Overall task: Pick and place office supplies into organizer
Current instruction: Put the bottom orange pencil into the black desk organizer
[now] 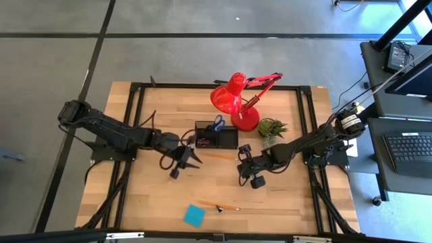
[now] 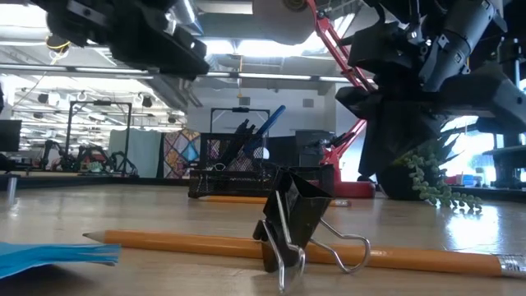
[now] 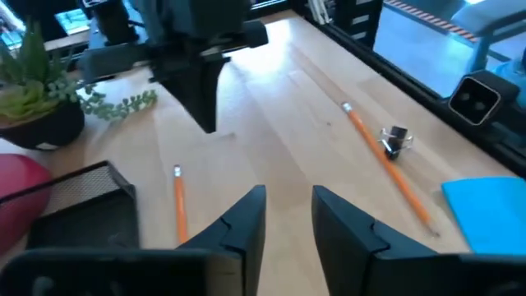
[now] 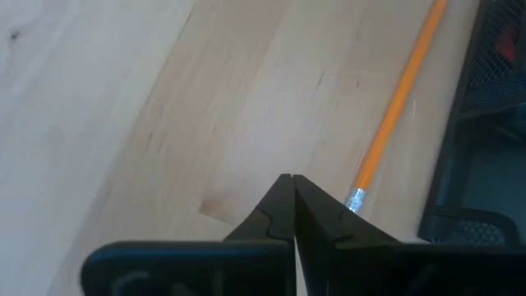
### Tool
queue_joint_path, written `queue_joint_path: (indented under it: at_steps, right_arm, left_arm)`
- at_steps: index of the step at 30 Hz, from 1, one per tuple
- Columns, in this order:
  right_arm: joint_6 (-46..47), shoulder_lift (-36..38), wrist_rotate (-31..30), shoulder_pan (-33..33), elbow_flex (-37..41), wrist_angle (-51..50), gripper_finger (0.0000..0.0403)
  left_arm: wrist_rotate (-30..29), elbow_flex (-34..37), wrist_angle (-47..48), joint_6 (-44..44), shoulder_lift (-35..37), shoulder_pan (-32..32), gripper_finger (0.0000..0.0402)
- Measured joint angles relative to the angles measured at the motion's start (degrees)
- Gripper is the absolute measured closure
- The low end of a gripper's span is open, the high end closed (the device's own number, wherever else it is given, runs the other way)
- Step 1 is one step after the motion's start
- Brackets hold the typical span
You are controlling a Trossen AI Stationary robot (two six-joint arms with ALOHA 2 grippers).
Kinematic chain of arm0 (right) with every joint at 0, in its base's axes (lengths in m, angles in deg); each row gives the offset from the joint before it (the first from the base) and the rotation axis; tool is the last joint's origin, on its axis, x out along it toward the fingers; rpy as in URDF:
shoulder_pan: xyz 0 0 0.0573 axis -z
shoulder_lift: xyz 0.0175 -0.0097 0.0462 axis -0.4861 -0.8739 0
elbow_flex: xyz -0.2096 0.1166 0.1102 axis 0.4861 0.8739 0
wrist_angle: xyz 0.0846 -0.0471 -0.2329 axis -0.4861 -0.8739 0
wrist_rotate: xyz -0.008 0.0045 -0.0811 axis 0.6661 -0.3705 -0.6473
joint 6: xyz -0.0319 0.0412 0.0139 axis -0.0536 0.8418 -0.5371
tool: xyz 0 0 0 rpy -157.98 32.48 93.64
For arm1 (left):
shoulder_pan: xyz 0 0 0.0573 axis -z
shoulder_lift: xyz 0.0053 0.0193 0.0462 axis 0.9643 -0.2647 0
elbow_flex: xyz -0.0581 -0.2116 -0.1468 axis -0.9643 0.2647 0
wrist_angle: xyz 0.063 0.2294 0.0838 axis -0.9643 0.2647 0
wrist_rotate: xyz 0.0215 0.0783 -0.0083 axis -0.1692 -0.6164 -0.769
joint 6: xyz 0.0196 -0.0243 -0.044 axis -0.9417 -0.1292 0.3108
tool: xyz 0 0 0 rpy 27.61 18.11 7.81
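The black mesh organizer (image 1: 226, 138) stands mid-table at the far side, with blue-handled scissors (image 1: 217, 123) and dark pens upright in it. One orange pencil (image 1: 219, 156) lies on the table just in front of it. A second pencil (image 1: 217, 205), a black clip (image 1: 221, 210) and the blue sticky pad (image 1: 194, 215) lie near the near edge. My left gripper (image 3: 288, 215) hovers open above the table, left of the first pencil (image 3: 178, 204). My right gripper (image 4: 292, 196) is shut and hovers right of that pencil (image 4: 396, 107). Neither gripper holds anything.
A red desk lamp (image 1: 236, 101) and a small green plant (image 1: 271, 127) stand behind and to the right of the organizer. In the low view the clip (image 2: 292, 222) rests against the near pencil (image 2: 205, 243). Bare wood lies between the grippers and the near items.
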Motion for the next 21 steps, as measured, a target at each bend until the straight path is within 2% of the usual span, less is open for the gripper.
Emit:
queue_joint_path:
  at_steps: [5, 10, 15, 21]
  right_arm:
    - [-0.2, 0.1, 0.0, 0.0, 0.0, 0.9, 0.0398]
    - [1.5, 0.1, 0.0, 0.0, -0.1, 1.1, 0.0398]
    - [8.8, 0.1, 0.1, 0.0, -0.1, 2.4, 0.0394]
    - [13.1, 0.1, 0.1, 0.0, -0.1, 3.9, 0.0383]
  left_arm:
    - [-4.9, -0.3, -0.3, 2.8, -1.0, 3.3, 0.0261]
    - [-7.2, -4.2, 1.3, 3.6, -4.3, 6.1, 0.023]
    - [-11.0, -9.9, 10.0, 4.3, -9.3, 8.1, 0.0227]
    - [-11.3, -19.2, 22.0, 8.1, -15.4, 10.9, 0.023]
